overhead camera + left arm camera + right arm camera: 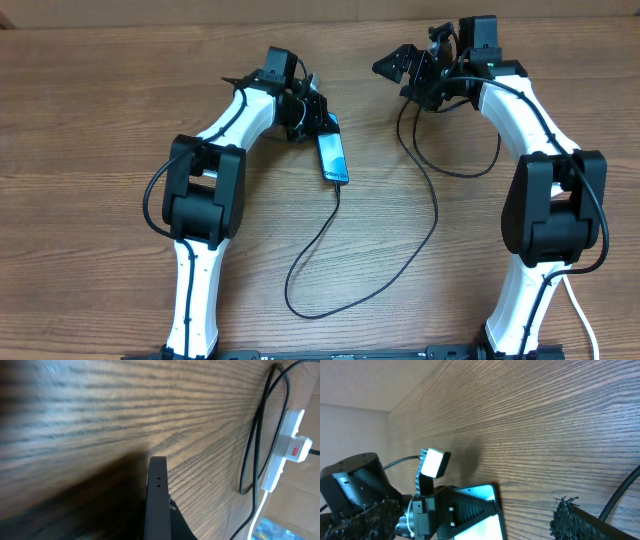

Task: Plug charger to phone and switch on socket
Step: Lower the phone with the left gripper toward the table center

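Observation:
The phone (334, 158) lies at table centre, teal screen up. Its upper end is under my left gripper (306, 112), which is shut on it. In the left wrist view the gripper's own finger shows as a dark slab. The charger's black cable (436, 215) meets the phone's lower end, loops toward the front and runs up under my right arm. My right gripper (411, 74) hangs open and empty at the back. In its own view the phone (487, 497) and the left gripper's finger lie between its fuzzy fingertips (568, 517). The socket (284, 450) is white, with a red-marked plug.
The cable's big loop (300, 300) covers the front middle of the wooden table (100, 200). More black cable (255, 435) coils beside the power strip. A white cord (582, 315) runs off near my right arm's base. In the overhead view the power strip is hidden.

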